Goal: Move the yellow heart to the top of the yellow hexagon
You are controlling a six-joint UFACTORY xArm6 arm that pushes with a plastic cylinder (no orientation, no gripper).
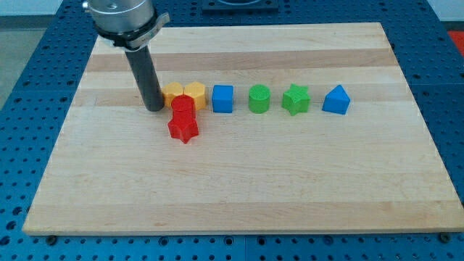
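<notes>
The yellow heart point(172, 93) sits left of the yellow hexagon point(195, 95), touching it, in a row across the middle of the wooden board point(239, 181). My tip point(154, 108) stands at the heart's left side, touching or nearly touching it. The rod rises from there to the arm's head at the view's top left.
A red cylinder point(183, 106) sits just below the two yellow blocks, with a red star point(183, 128) below it. To the right in the row stand a blue cube point(222, 98), a green cylinder point(259, 98), a green star point(296, 99) and a blue triangle point(336, 100).
</notes>
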